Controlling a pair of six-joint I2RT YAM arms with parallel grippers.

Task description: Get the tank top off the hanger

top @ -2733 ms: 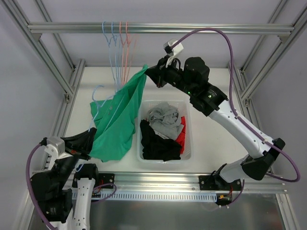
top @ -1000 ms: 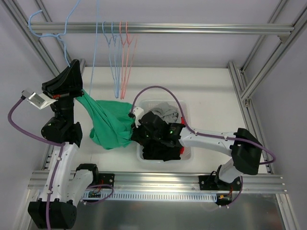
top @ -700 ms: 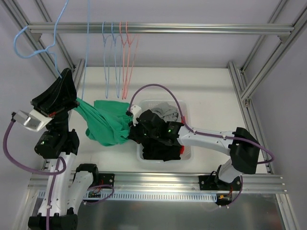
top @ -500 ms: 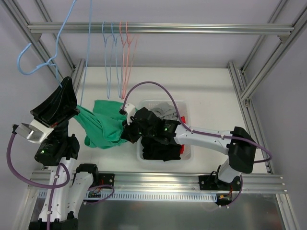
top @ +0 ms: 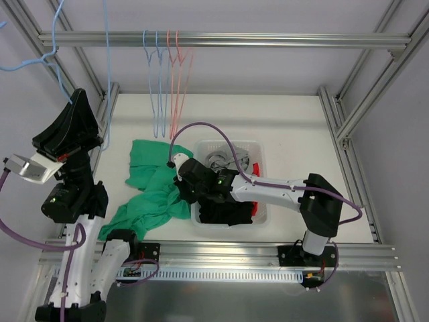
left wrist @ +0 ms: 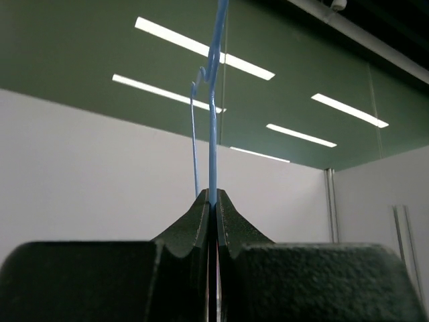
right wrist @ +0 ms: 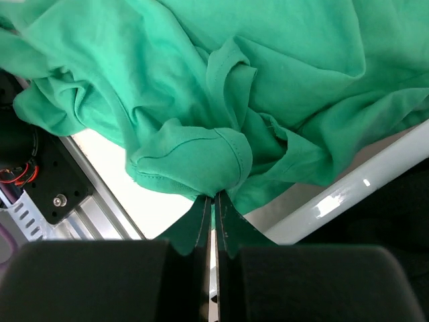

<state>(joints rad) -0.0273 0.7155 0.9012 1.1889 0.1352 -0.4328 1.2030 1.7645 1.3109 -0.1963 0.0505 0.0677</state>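
**Well clear of the wire: green tank top down beside the basket**

Up on the left, the left gripper [top: 71, 107] is raised high, its fingers pressed together on the thin blue hanger [top: 106, 67]. In the left wrist view the wire [left wrist: 213, 134] runs straight up out of the closed tips [left wrist: 211, 198], with nothing hanging from it.

The green tank top [top: 151, 191] lies crumpled on the white tabletop [top: 288, 121], just left of the white basket [top: 228, 142], and its right edge reaches the basket's left wall. The right arm stretches low across the basket. The right gripper [top: 177, 193] is clamped on a bunched fold of the green fabric, and the right wrist view shows a rolled hem [right wrist: 194, 157] pinched at the closed tips [right wrist: 214, 198].

Inside the basket sit black [top: 224, 211], grey [top: 224, 161] and red [top: 253, 208] clothes. More blue [top: 151, 87] and pink hangers [top: 177, 80] hang from the rail [top: 268, 40] at the back.
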